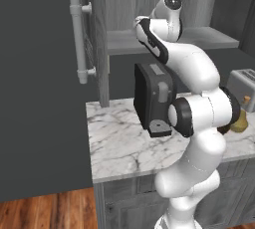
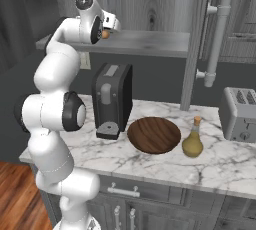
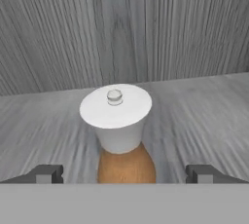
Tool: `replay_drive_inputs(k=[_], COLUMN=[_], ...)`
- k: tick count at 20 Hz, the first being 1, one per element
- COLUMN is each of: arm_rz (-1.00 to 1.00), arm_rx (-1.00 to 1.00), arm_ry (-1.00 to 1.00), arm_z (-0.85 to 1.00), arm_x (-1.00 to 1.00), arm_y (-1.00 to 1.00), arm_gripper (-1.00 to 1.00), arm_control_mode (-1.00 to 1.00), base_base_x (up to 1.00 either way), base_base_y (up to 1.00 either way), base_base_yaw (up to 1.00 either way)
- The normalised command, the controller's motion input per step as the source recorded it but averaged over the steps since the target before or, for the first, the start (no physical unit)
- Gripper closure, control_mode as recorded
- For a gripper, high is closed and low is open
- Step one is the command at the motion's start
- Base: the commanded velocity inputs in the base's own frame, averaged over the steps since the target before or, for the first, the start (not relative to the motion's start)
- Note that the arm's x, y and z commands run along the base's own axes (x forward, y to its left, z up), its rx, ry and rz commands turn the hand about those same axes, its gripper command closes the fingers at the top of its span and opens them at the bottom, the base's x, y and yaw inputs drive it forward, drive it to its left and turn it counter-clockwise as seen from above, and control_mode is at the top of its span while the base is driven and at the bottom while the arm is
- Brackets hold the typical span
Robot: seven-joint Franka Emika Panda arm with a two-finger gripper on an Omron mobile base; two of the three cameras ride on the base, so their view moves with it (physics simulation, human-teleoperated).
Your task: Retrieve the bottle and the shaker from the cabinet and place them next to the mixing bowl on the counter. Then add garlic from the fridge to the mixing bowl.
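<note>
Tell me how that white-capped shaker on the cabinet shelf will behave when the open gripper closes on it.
The shaker looks rigid, so it probably won't deform. Its white cap flares wider than the brown wooden body below, so it may be top-heavy and tip if nudged. The gripper straddles the rounded body, which could twist or slip unless squeezed squarely.

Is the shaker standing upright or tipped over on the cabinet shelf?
Upright: in the hand view the shaker stands on its wooden base, white cap on top, on the shelf.
</note>
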Motion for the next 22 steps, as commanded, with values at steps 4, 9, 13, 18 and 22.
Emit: replay_drive_inputs(k=[4, 9, 13, 18, 22], arm_rz=[0.0, 0.0, 0.0, 0.0, 0.0], arm_rx=[0.0, 0.0, 0.0, 0.0, 0.0], arm_ry=[0.0, 0.0, 0.0, 0.0, 0.0], arm_z=[-0.01, -0.03, -0.06, -0.18, -0.12], arm_x=[0.24, 0.01, 0.0, 0.01, 0.08], arm_y=[0.0, 0.0, 0.0, 0.0, 0.0], arm_gripper=[-1.0, -1.0, -1.0, -1.0, -1.0], arm_control_mode=[-1.0, -1.0, -1.0, -1.0, -1.0], base_base_x=[0.0, 0.0, 0.0, 0.0, 0.0], base_base_y=[0.0, 0.0, 0.0, 0.0, 0.0], base_base_yaw=[0.0, 0.0, 0.0, 0.0, 0.0])
